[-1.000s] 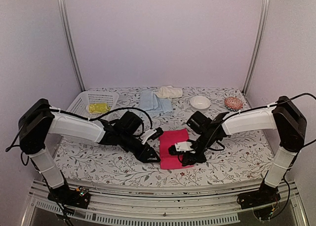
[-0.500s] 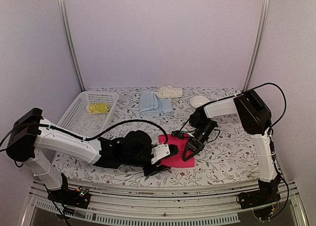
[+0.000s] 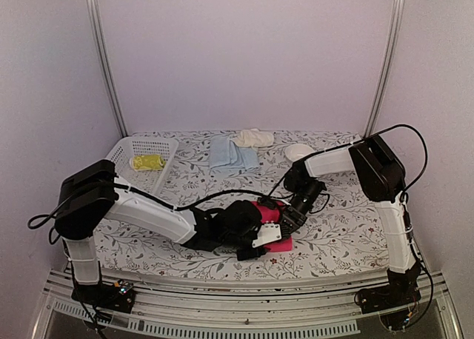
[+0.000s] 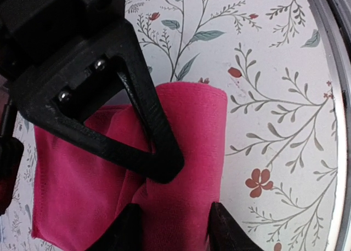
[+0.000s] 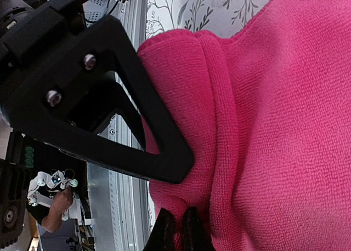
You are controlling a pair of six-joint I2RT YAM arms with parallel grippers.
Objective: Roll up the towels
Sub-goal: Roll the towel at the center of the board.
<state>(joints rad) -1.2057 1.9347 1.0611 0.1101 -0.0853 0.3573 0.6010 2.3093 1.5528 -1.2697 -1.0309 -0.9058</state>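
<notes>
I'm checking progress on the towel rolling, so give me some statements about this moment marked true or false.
1. The pink towel lies flat and untouched. False: it is partly folded over, with the left fingers and the right fingers both on it.
2. The yellow-green towel sits in the white basket. True.
3. The light blue towel is in that basket too. False: it lies on the table covering, beside the cream towel.
4. The right fingers are closed. True.
</notes>
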